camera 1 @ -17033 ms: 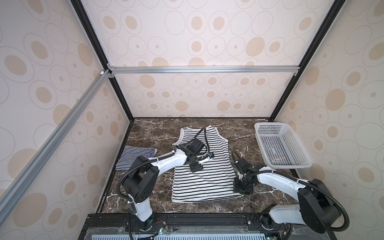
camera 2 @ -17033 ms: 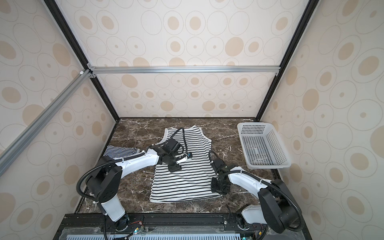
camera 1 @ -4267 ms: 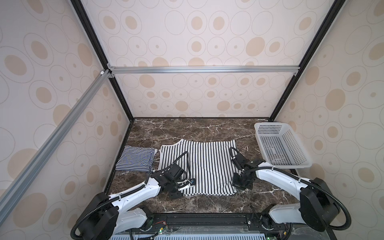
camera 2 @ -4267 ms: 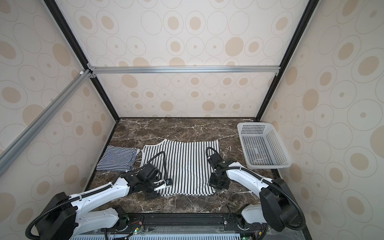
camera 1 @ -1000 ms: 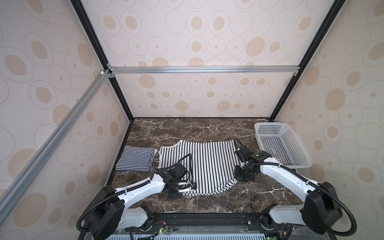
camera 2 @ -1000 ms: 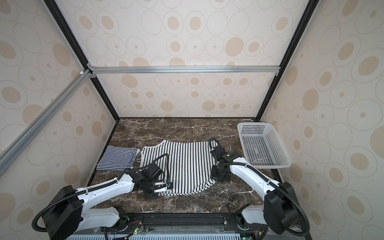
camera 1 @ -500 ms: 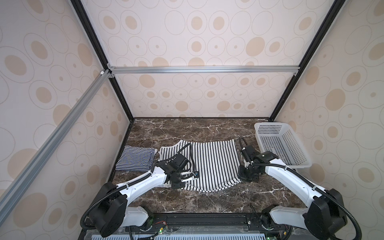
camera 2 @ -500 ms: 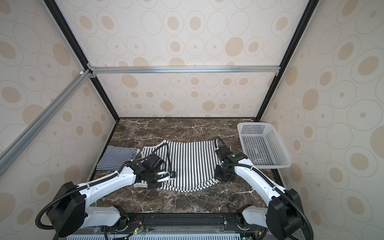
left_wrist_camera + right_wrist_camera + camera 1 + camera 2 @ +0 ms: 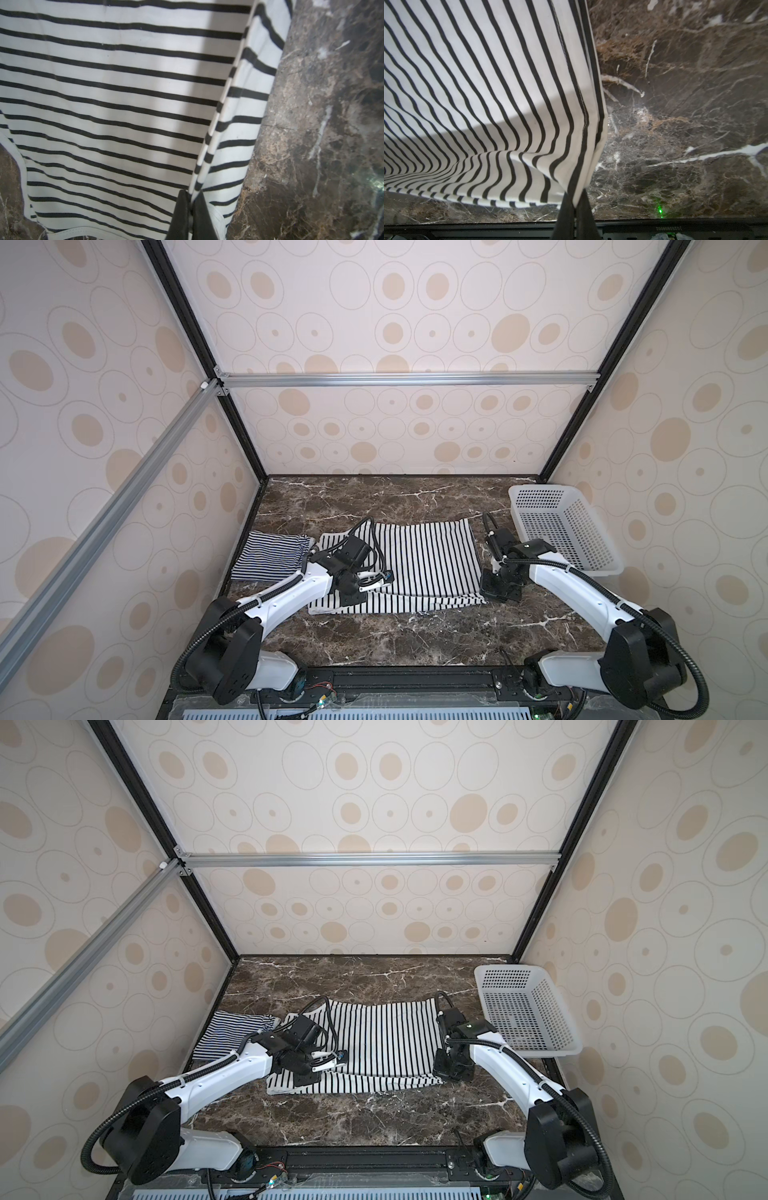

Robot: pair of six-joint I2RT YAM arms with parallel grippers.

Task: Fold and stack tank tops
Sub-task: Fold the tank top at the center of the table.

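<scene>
Wide-striped tank top, white with black lines, lies spread sideways across the middle of the dark marbled desk. In both top views its stripes run from my side toward the back wall. The fine-striped tank top, navy and white, sits folded into a small rectangle close beside it on my left, near the left wall. My left arm hides the gap, so I cannot tell whether the two garments touch.

My left pincer is clamped on the near edge of the wide-striped garment at its left end. In the left wrist view the two black jaws are pressed together on a seam fold, with the white-trimmed armhole curve close by.

My right pincer is clamped on the near right corner, next to the hem. In the right wrist view the jaws meet on the corner and the cloth hangs raised off the desk, sagging in a shallow curve away from the grip. In both top views a narrow strip of the same striped cloth rests flat on the desk, nearer to me than either pincer.

A white perforated basket stands at the right side of the desk against the right wall, near my right arm and well apart from the folded garment.
</scene>
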